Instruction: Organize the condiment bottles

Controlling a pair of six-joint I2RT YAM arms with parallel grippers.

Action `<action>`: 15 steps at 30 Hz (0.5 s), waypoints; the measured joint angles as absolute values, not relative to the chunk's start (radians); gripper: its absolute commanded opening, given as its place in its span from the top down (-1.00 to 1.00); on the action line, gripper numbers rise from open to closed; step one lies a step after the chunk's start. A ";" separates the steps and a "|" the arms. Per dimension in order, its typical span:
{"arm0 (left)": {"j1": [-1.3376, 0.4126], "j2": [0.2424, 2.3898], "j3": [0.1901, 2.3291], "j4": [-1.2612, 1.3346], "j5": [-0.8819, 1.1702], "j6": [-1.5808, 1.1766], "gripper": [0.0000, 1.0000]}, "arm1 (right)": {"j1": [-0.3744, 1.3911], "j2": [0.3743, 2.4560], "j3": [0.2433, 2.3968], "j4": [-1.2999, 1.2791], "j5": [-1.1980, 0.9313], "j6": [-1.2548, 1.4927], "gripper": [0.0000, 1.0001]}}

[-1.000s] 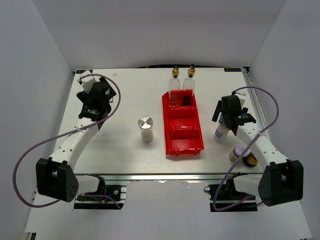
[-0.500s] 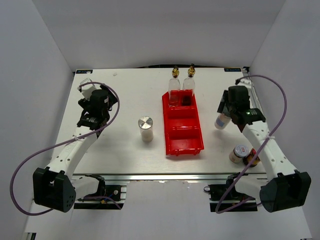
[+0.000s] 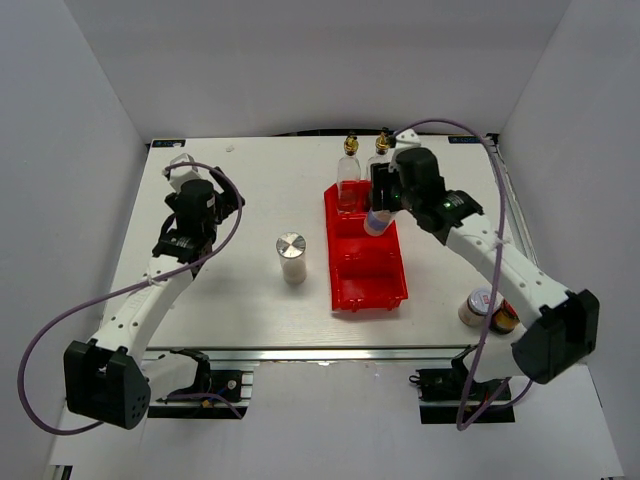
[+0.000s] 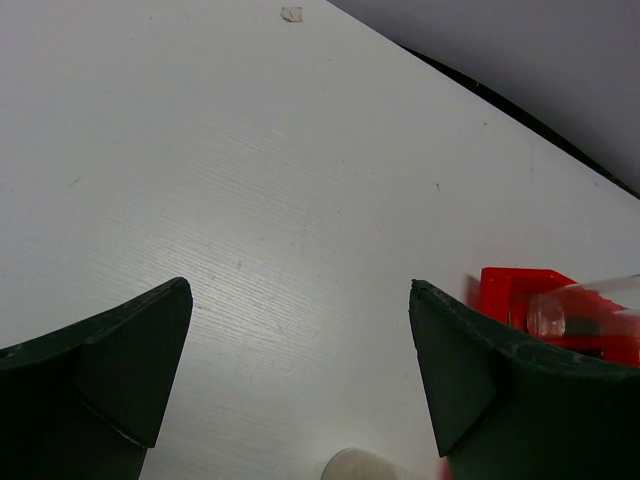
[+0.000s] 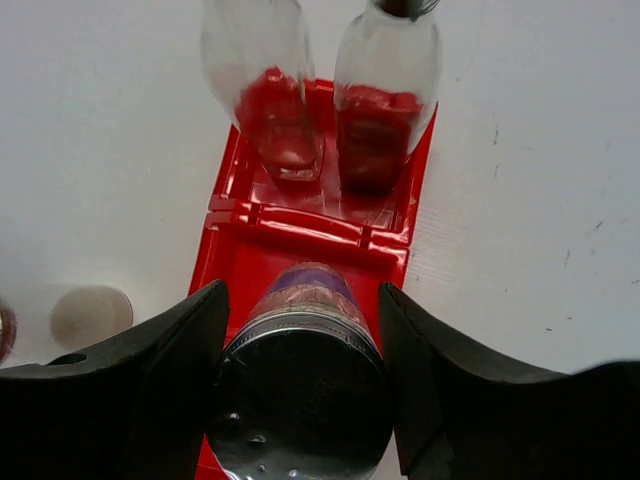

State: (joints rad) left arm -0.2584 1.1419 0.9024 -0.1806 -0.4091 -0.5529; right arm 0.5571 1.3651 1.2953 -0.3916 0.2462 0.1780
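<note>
Right gripper (image 5: 302, 300) clamping silver-capped bottle (image 5: 300, 420), tilted over red tray (image 3: 370, 285), left gripper (image 4: 300, 290) spread, empty

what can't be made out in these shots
- top view: dark brown bottle mostly hidden behind the right arm
- right wrist: held bottle label blurred, base hidden below its cap, so contact with the red tray unclear
- left wrist: pale round object cut off by bottom edge

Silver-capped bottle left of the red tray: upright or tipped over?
Upright. From above, the silver-capped bottle shows its round cap facing up, pale body below, apart from the red tray.
</note>
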 measured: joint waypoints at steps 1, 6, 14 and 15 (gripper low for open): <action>-0.258 1.139 0.899 -0.179 -0.401 -0.552 -0.96 | 0.560 1.389 1.294 -0.392 0.243 0.178 0.95; -0.258 1.121 0.872 -0.173 -0.352 -0.550 -0.96 | 0.559 1.442 1.262 -0.374 0.244 0.177 0.94; -0.260 1.120 0.839 -0.152 -0.231 -0.554 -0.96 | 0.559 1.485 1.189 -0.305 0.267 0.193 0.58; -0.263 1.120 0.838 -0.152 -0.219 -0.556 -0.96 | 0.559 1.486 1.176 -0.300 0.268 0.197 0.49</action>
State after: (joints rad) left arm -0.2634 1.1202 0.8379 -0.1524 -0.2192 -0.5560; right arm 0.5594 1.4860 1.1759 -0.3004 0.2680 0.1974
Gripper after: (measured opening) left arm 0.983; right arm 0.641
